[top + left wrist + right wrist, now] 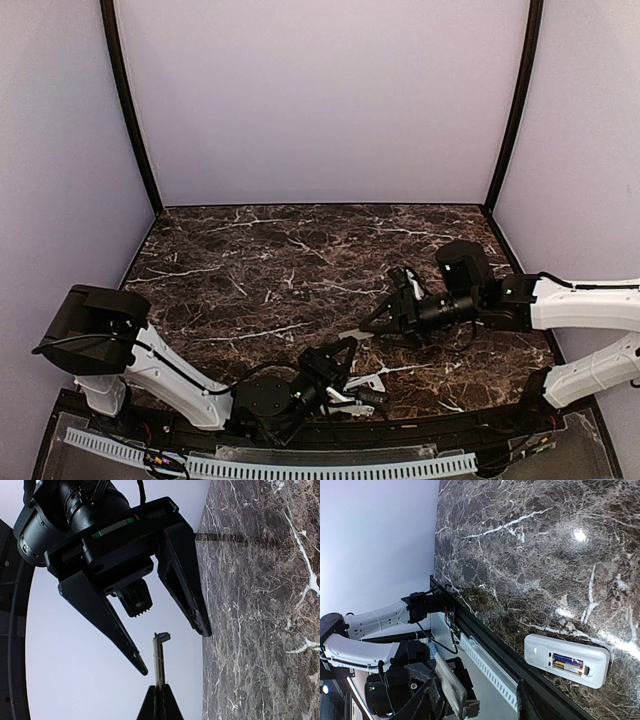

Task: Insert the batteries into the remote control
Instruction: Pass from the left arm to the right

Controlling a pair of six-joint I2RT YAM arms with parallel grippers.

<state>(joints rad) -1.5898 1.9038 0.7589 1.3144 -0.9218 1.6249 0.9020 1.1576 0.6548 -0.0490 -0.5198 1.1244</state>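
left claw (159, 689) clamped on grey plate (159, 655), arm (170, 370) folded low, right claw (176, 651) spread empty opposite, arm (580, 302) stretched leftward, remote (540, 652) holding batteries (568, 664) beside left claw

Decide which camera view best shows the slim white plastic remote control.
Right wrist: the slim white plastic remote control lies whole, compartment open, small cylindrical batteries inside. Top external shows only a white sliver; left wrist, nothing.
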